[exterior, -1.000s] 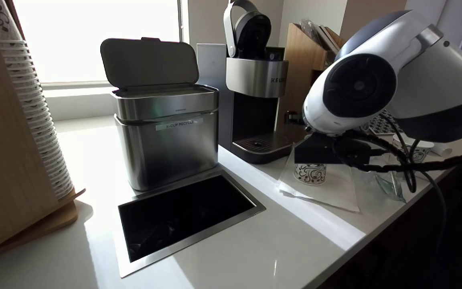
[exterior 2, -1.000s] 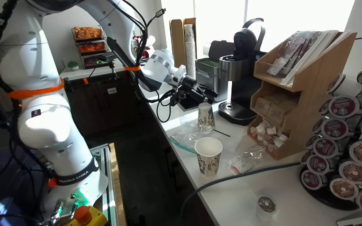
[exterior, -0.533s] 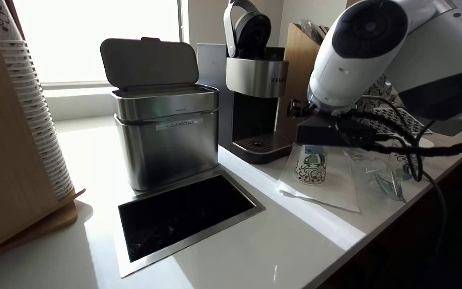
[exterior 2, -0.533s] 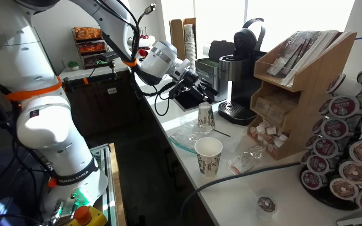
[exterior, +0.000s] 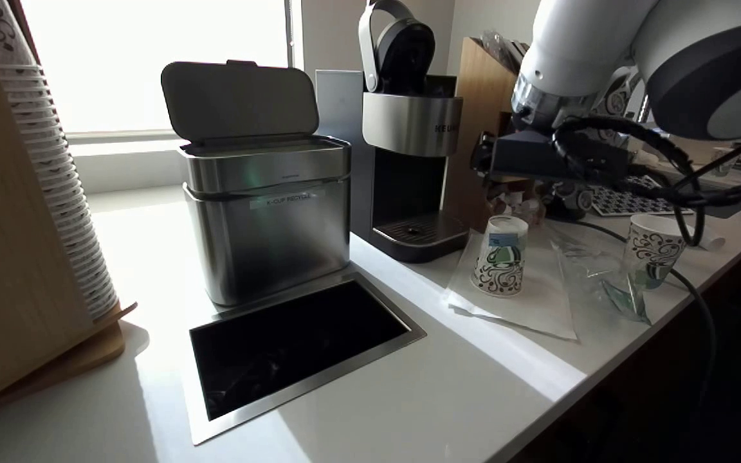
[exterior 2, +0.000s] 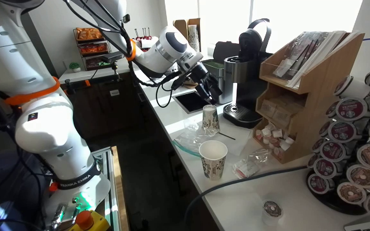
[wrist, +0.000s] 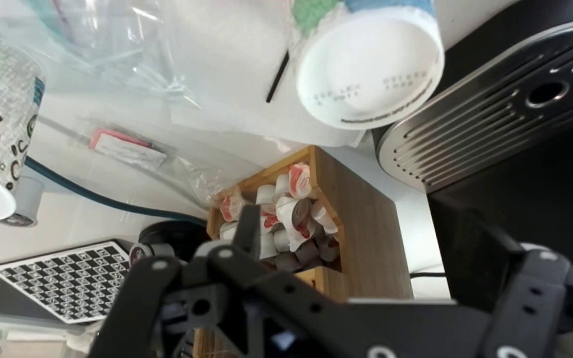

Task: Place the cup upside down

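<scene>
On the bench (exterior: 370, 411), near the brewer (exterior: 409, 125), the cup (exterior: 499, 263) stands upside down, base up and rim down on a white sheet (exterior: 547, 305). Its green print shows in an exterior view; the wrist view looks onto its pale base, where the small lettering is too blurred to read. Above the cup and apart from it, the jaws are spread wide and released, at the end of the arm (exterior 2: 156, 59). A black stick (exterior 2: 226, 136) lies just beside the cup, and a clear bag (exterior 2: 188, 142) lies crumpled near it; whether bag and cup touch I cannot tell. Farther along, a second cup (exterior 2: 213, 163) stands upright, mouth up. Beside it lies a small packet (exterior 2: 246, 167) in clear wrap, and a dark cable (exterior 2: 236, 183) runs past. A lone pod (exterior 2: 272, 211) stands near a round rack (exterior 2: 331, 202) of others. Small tubs (exterior 2: 273, 138) lie in the bottom compartment of a wooden stand (exterior 2: 326, 102) next to the brewer. On the brewer's other side sits a steel bin (exterior: 274, 231), lid raised, labelled "K-CUP RECYCLE", with a dark framed opening (exterior: 306, 347) in the bench in front of it. Well apart from the cup, a tall stack of paper cups (exterior: 55, 180) stands in a wooden holder (exterior: 10, 212). The brewer's handle (exterior: 368, 61) is up.
</scene>
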